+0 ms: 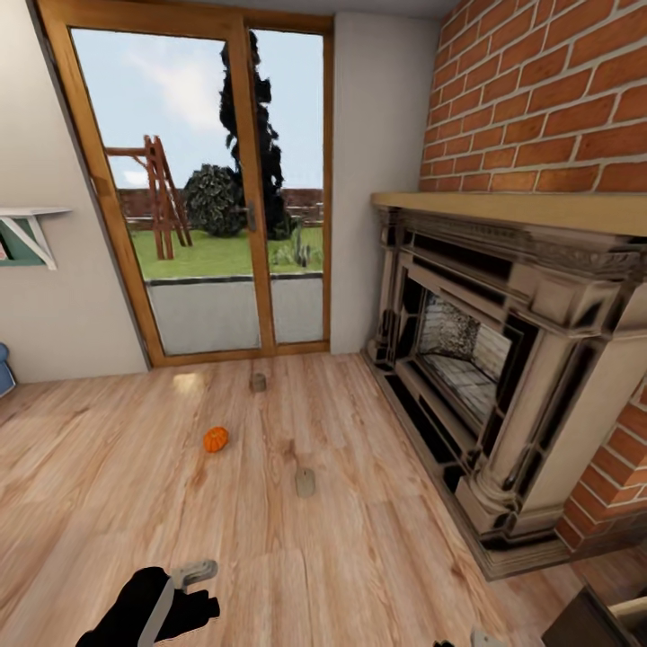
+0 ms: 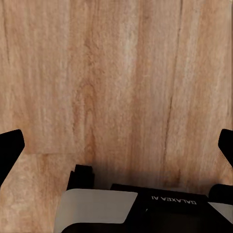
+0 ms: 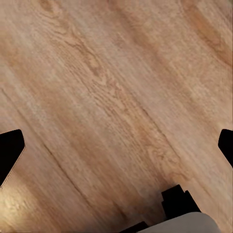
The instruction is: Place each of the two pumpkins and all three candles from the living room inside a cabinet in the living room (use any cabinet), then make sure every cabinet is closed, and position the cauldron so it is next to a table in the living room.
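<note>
**Pumpkin and two candles loose on the floor ahead**

Head view has the robot facing the glass patio door (image 1: 202, 180), a brick fireplace (image 1: 503, 359) at three o'clock. One pumpkin (image 1: 216, 439) lies on the wooden floor (image 1: 377, 539) at about eleven o'clock, the near candle (image 1: 305, 483) at twelve, the far candle (image 1: 259, 382) beyond it close to the door. They sit well apart, probably scattered so each needs its own pickup.

Left pincer (image 1: 193, 575) hangs low at seven o'clock; its fingertips (image 2: 10, 148) stand spread with nothing between, as does the right pincer (image 3: 116, 145). Nothing blocks the way; the fireplace hearth crowds the right side.
</note>
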Controlling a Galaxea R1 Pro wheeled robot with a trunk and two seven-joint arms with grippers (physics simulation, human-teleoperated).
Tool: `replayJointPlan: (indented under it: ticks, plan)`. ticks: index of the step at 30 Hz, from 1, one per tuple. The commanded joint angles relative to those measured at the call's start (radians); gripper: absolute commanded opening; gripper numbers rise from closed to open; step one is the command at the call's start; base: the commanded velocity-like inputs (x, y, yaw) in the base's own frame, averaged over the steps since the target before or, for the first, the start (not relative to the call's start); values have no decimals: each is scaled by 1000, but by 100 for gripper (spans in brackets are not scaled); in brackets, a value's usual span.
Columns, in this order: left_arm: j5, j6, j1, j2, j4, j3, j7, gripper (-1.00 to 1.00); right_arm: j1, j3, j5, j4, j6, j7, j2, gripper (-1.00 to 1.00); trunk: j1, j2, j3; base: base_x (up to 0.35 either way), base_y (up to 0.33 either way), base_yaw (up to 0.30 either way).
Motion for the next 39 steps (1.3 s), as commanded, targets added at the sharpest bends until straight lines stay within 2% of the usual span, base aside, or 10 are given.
replayJointPlan:
  ticks: [1,35,39]
  plan:
    - [0,0,0,0,0,0,0,100,0,0,0,0,0,0,0,100,0,0,0,226,0,0]
    - [0,0,0,0,0,1,0,100,0,0,1,-1,0,1,3,100,0,0,0,226,0,1]
    - [0,0,0,0,0,1,0,100,0,-1,1,-2,2,1,4,100,0,0,0,227,0,144]
